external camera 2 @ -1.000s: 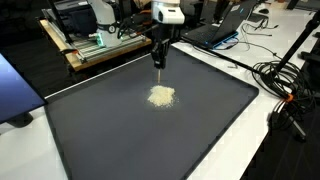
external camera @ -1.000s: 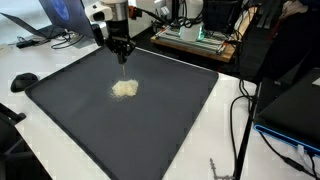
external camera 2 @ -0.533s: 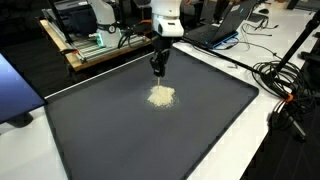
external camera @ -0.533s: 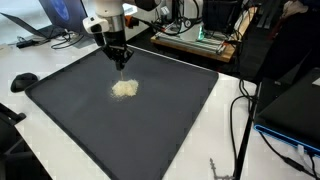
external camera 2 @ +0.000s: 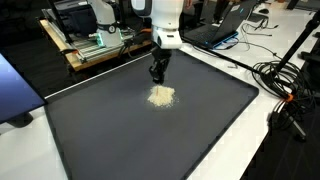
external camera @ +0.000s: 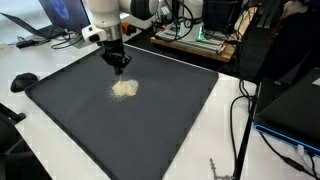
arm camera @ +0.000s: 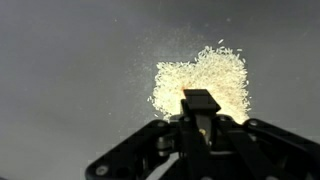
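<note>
One small heap of pale grains (external camera: 124, 88) is lying near the middle of the dark mat (external camera: 170, 120) covering the desk (external camera: 225, 150); it shows in both exterior views and again in the wrist view (arm camera: 205, 80). The pincer (external camera: 119, 68) is hanging just above the mat, directly over the heap, jaws drawn fully together around what looks like a thin pale tool, though the tool is too small to identify. In the wrist view the tip is pointing into the middle of the grains. The heap is sitting compact with only a light scatter at its rim, so the grain work appears barely begun: the tip touching the grains, nothing spread or gathered. Laptop (external camera: 60, 15) and cables (external camera 2: 285, 80) are lying beyond the mat.
</note>
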Available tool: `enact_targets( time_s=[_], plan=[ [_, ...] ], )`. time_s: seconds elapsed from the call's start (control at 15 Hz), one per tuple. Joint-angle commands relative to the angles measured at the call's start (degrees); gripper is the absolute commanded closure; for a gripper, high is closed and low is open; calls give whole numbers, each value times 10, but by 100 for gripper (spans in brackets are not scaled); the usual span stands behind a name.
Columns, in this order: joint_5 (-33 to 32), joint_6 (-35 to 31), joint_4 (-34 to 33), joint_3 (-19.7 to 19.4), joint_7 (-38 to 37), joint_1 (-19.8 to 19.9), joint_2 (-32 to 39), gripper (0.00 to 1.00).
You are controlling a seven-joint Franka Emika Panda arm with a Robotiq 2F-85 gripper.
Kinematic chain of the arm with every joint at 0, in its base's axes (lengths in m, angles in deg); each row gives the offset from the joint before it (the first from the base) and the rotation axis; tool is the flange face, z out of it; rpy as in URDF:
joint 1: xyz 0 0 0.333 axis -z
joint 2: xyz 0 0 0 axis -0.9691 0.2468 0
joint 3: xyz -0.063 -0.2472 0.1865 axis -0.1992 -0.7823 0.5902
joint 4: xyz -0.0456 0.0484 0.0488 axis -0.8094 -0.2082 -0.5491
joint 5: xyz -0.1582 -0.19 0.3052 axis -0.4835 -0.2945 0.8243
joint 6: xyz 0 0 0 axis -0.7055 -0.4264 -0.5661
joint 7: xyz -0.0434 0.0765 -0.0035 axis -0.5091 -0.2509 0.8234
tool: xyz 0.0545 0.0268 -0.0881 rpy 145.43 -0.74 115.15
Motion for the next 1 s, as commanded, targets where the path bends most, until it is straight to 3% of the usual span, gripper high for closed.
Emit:
enact_targets(
  time_s=[0.0,0.67,0.93],
  plan=[
    [7,-2,-22,2,3,10,27,97],
    [8,13,-37,4,7,13,48,97],
    [9,25,-25,8,9,11,25,97]
  ],
)
